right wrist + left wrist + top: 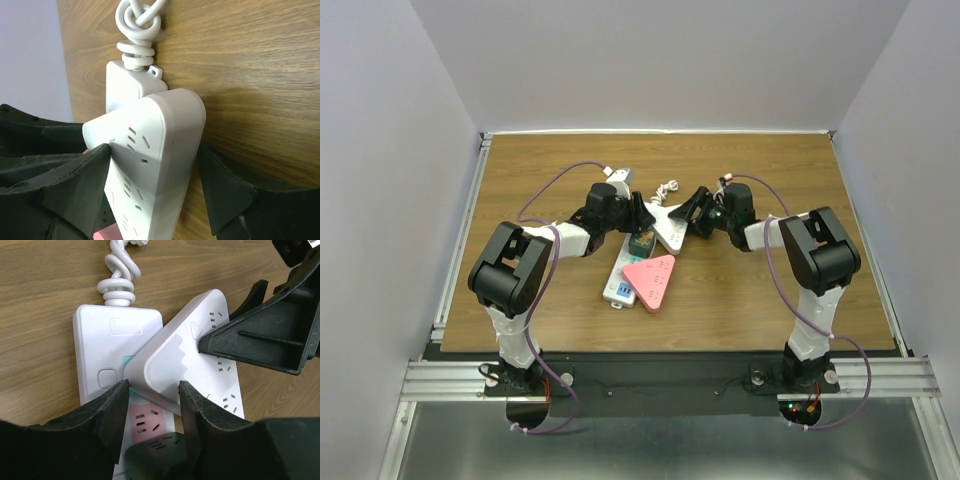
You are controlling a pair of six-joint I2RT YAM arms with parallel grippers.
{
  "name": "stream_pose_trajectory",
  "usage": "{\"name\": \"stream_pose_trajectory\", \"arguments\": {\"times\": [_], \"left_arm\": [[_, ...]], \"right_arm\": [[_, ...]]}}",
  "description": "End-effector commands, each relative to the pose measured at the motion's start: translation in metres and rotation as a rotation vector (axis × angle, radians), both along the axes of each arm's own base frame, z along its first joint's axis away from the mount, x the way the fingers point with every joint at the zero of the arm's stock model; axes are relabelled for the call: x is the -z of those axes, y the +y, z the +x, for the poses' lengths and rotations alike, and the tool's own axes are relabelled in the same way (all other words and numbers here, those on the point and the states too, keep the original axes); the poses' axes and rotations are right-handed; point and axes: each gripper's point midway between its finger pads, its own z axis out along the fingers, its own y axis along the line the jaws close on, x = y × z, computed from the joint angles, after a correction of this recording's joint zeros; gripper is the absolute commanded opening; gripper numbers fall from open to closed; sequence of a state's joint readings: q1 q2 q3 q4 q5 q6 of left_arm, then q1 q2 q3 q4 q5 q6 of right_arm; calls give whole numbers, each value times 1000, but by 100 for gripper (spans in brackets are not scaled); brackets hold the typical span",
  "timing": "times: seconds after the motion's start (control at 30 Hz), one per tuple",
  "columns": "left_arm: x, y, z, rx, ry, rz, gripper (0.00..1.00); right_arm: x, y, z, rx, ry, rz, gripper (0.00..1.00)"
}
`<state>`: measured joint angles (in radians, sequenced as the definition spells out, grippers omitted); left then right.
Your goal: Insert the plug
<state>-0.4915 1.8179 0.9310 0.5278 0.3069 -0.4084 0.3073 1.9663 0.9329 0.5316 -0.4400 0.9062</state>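
Observation:
A dark green cube plug (pixel 642 241) sits between my left gripper's (pixel 642 224) fingers, above the long white power strip (pixel 617 280). In the left wrist view the gripper (pixel 154 390) is closing on the cube (pixel 160 455), just in front of the strip's pink socket (pixel 147 421). A white rounded-triangle power strip (pixel 175 360) lies tilted across the long strip (pixel 115 340). My right gripper (pixel 688 218) is opening around it; in the right wrist view (pixel 155 155) one finger is beside its socket face (pixel 160 130) and the other its far edge.
A pink triangular power strip (pixel 652 280) lies on the near end of the long strip. A coiled white cord (pixel 120 275) runs off the strip's far end, also in the right wrist view (pixel 137 25). The wooden table (pixel 770 300) is walled on three sides.

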Motion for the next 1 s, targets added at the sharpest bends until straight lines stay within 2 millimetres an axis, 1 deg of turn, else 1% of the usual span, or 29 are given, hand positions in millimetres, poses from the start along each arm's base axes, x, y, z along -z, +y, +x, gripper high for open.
{"name": "stream_pose_trajectory", "arguments": {"times": [0.0,0.13,0.17,0.23,0.27,0.3,0.37,0.4,0.5,0.53,0.63,0.67,0.7,0.77,0.83,0.87,0.97], "left_arm": [[87,30,-54,31,246,204,53],[91,32,-57,30,253,205,52],[92,32,-58,27,259,204,50],[95,32,-61,26,267,199,49],[95,32,-62,26,271,195,45],[94,32,-61,25,269,192,44],[96,35,-62,10,277,198,41],[96,35,-62,3,278,198,41],[95,38,-64,-18,285,187,40],[95,39,-63,-25,285,187,37],[98,40,-63,-28,297,197,35],[101,41,-65,-29,305,203,32],[102,42,-65,-34,309,207,31],[105,45,-67,-40,317,219,26],[109,52,-68,-58,322,255,23],[113,57,-70,-69,334,279,22],[117,63,-73,-70,345,313,19]], "right_arm": [[10,-23,4,54,12,-136,75],[-2,-28,6,63,-11,-173,75],[-11,-32,8,78,-34,-196,75],[-21,-36,9,93,-57,-216,75],[-22,-39,8,96,-54,-228,76],[-36,-41,10,105,-88,-240,76],[-45,-44,10,117,-102,-250,76],[-56,-45,11,122,-127,-248,76],[-70,-48,11,126,-157,-258,77],[-80,-48,12,131,-178,-257,77],[-90,-50,12,131,-200,-267,77],[-97,-51,11,134,-213,-263,77],[-100,-51,11,133,-219,-262,77],[-106,-51,9,131,-234,-263,77],[-117,-54,7,137,-260,-271,78],[-127,-55,7,146,-282,-269,79],[-139,-58,5,152,-312,-275,80]]}}
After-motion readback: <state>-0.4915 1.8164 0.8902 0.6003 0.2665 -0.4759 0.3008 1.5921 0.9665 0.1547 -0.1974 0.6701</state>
